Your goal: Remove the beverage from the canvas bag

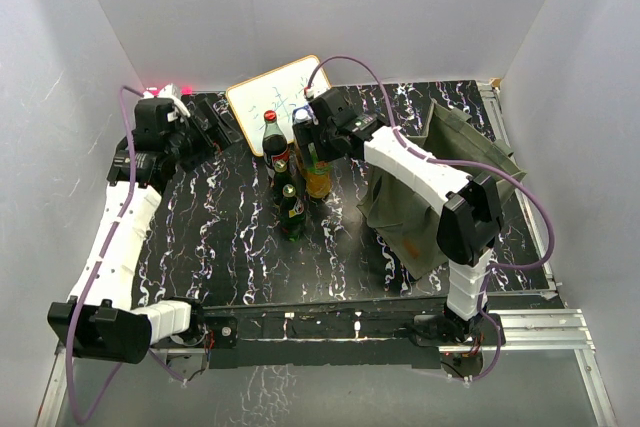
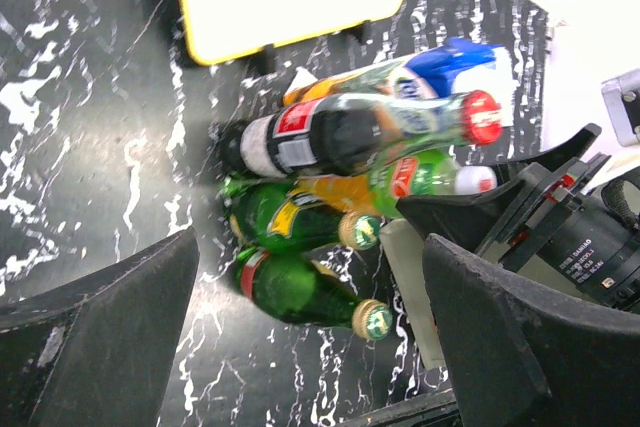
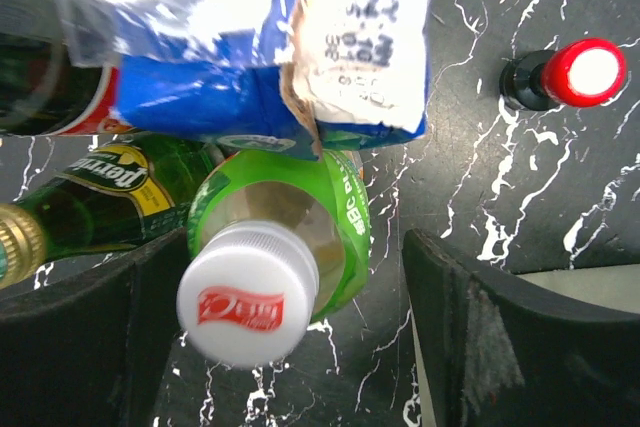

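Observation:
The olive-green canvas bag (image 1: 425,197) sits slumped at the right of the table. A bottle of orange drink with a green label and white cap (image 1: 320,179) stands left of it among other bottles. In the right wrist view this bottle (image 3: 270,267) stands between the fingers of my right gripper (image 3: 300,337). The jaws are open, and its cap lies close to the left finger (image 3: 80,347). My right gripper (image 1: 313,139) hovers over the bottle cluster. My left gripper (image 1: 208,125) is open and empty at the far left, and in its wrist view (image 2: 310,347) it faces the bottles.
Round the orange drink stand a red-capped cola bottle (image 1: 272,137), two green glass bottles (image 1: 290,205) and a blue-white pouch (image 3: 300,47). A yellow-rimmed whiteboard (image 1: 270,87) leans at the back. White walls enclose the table on three sides.

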